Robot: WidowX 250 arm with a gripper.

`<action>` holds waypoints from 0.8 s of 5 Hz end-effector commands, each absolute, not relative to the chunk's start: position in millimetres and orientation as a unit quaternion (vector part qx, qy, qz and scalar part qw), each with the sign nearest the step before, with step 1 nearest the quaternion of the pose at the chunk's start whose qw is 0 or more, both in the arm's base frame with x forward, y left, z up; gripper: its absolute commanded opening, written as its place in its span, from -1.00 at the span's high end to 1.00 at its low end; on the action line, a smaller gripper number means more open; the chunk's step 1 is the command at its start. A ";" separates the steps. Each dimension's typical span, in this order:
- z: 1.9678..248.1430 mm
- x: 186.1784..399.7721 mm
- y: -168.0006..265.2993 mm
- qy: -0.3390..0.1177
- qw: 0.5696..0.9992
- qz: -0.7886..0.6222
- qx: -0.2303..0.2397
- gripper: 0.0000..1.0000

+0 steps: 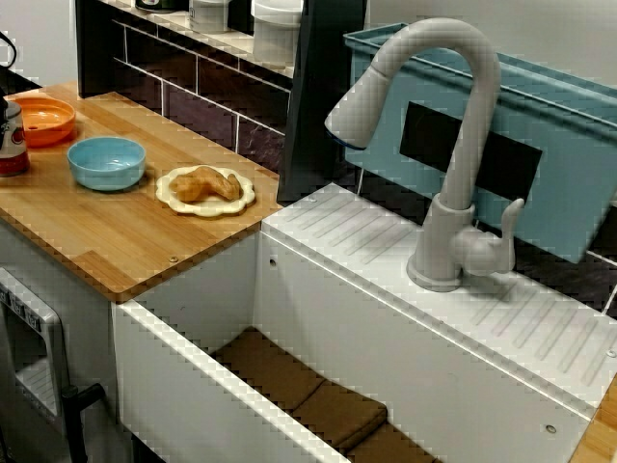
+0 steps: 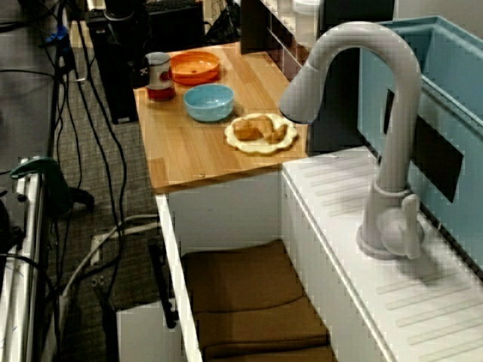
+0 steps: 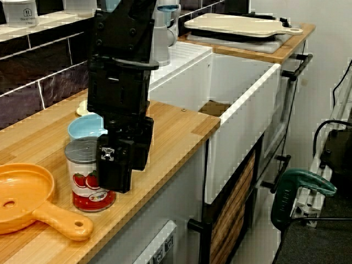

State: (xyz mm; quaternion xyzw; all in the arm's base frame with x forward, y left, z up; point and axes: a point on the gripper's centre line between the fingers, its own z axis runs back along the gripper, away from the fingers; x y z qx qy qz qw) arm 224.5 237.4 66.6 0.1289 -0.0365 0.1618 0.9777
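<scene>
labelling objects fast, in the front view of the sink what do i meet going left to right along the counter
orange pan → blue bowl → plate of pastry → faucet

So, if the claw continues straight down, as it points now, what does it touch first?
Probably the wooden counter, close beside the tomato can. The claw points downward there, in the view from the counter's end. Depth is unclear, so it might clip the can's edge instead.
</scene>
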 end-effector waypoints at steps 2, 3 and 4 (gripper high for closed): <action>88.5 222.0 252.2 -0.052 0.976 0.171 0.125 -1.00; 86.4 219.7 256.4 -0.051 0.974 0.178 0.131 -1.00; 84.0 217.4 259.9 -0.049 0.972 0.187 0.137 -1.00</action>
